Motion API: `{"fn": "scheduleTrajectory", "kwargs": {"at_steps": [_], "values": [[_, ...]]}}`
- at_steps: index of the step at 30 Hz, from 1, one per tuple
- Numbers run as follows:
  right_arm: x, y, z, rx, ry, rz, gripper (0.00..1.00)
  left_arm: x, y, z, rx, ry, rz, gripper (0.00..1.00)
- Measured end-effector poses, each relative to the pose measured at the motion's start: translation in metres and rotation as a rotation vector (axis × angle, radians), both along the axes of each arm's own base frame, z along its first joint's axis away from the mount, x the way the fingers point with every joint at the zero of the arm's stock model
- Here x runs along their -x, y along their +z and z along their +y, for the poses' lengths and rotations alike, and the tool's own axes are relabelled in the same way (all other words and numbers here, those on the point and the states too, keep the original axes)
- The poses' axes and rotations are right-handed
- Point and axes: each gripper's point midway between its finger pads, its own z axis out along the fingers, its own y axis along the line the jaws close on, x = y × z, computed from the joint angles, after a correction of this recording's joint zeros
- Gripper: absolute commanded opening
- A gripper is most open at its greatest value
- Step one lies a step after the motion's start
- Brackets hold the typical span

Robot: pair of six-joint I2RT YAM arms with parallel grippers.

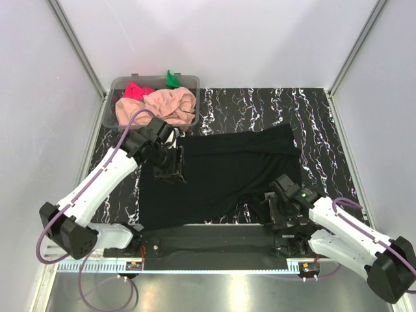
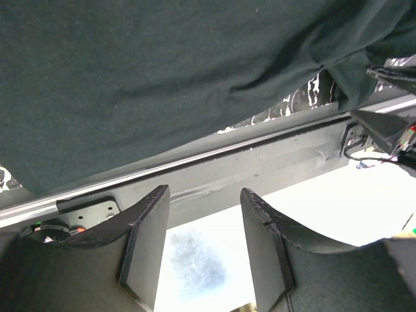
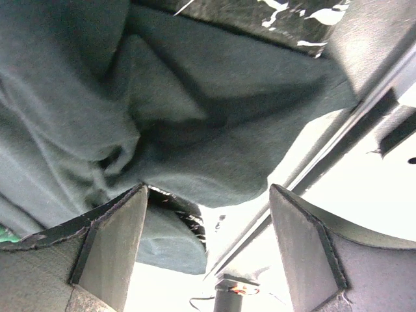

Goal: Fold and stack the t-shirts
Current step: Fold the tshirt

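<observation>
A black table [image 1: 325, 130] with white marble veining fills the floor of a white-walled enclosure.

Most of its middle is covered by the large black t-shirt [image 1: 221, 172], spread nearly flat. Its long axis runs on a slant from the near left corner up to the far right corner. The left part is wider, and the near right edge is bunched into folds.

Two white arms with black joints and purple cables reach in from the near edge, one on each side of the shirt.

At the far left corner stands a clear plastic tub [image 1: 114, 88], just beyond the black shirt's far left edge. It holds three crumpled shirts. The peach-pink t-shirt [image 1: 172, 104] is the biggest heap, spilling toward the tub's near right rim. The bright pink-red t-shirt [image 1: 134, 91] lies behind it to the left. A small peak of the green t-shirt [image 1: 171, 80] shows at the back rim.

The left hand [image 2: 205, 192] hangs over the black shirt's far left part, near the tub. Its fingers are apart with nothing between them.

The right hand [image 3: 208, 188] is low at the bunched near right edge. Its fingers are spread wide, with rumpled black cloth close against one finger but not clamped.
</observation>
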Motion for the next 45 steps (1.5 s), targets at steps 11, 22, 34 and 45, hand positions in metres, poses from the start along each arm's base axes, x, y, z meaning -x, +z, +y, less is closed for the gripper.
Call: {"fn": "scheduleTrajectory", "kwargs": {"at_steps": [11, 22, 34, 45], "values": [[0.008, -0.022, -0.005, 0.068, -0.001, 0.098, 0.74, 0.004, 0.002, -0.003, -0.013, -0.025, 0.006, 0.51], [0.003, -0.032, -0.003, 0.088, -0.009, 0.115, 0.20, 0.004, 0.003, -0.003, -0.016, -0.031, 0.001, 0.51], [-0.011, 0.046, -0.010, 0.107, -0.026, 0.016, 0.00, 0.004, 0.002, -0.003, -0.027, -0.038, -0.006, 0.51], [-0.018, 0.102, -0.019, 0.068, -0.050, -0.135, 0.01, -0.007, 0.020, -0.004, -0.022, -0.031, -0.071, 0.51]]}}
